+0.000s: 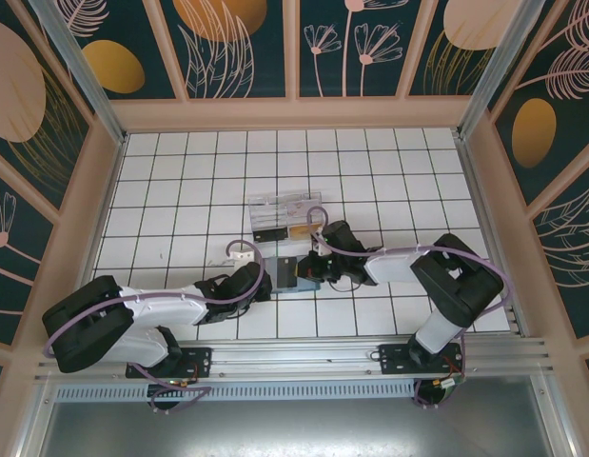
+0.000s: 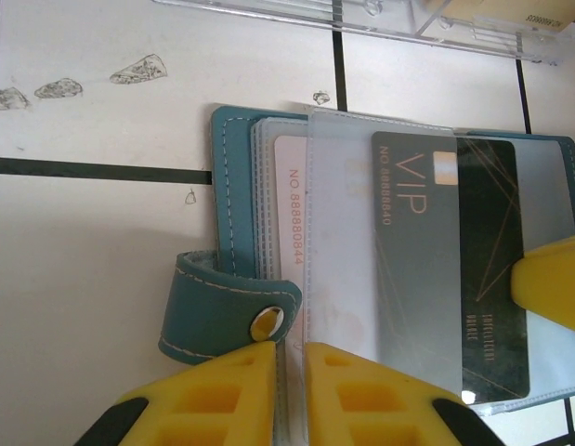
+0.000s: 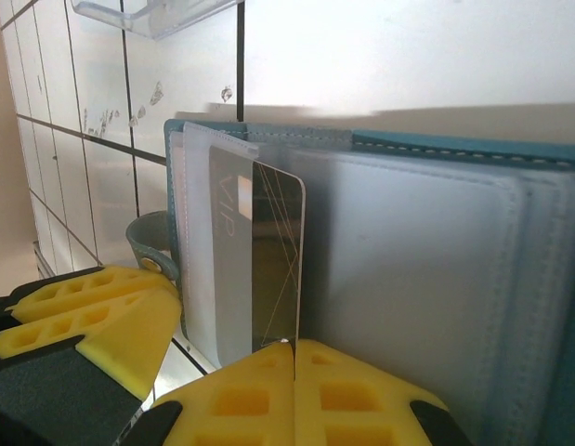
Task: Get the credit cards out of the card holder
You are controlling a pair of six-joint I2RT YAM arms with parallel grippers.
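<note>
We see the card holder (image 1: 286, 271) open on the tiles (image 1: 180, 190). Left claw (image 2: 292, 372) pinches the clear sleeve (image 2: 343, 232). Right claw (image 3: 294, 372) clamps the black card (image 3: 276, 251), half out, pointing its way. We'd pull right.

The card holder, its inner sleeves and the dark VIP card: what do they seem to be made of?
Card holder: probably leather or imitation leather, matte teal, judging by the pale stitching along its edge. Sleeves: thin clear plastic, slightly frosted; a card number reads through them. VIP card: likely stiff plastic, dark and glossy, with fine gold lines.
</note>
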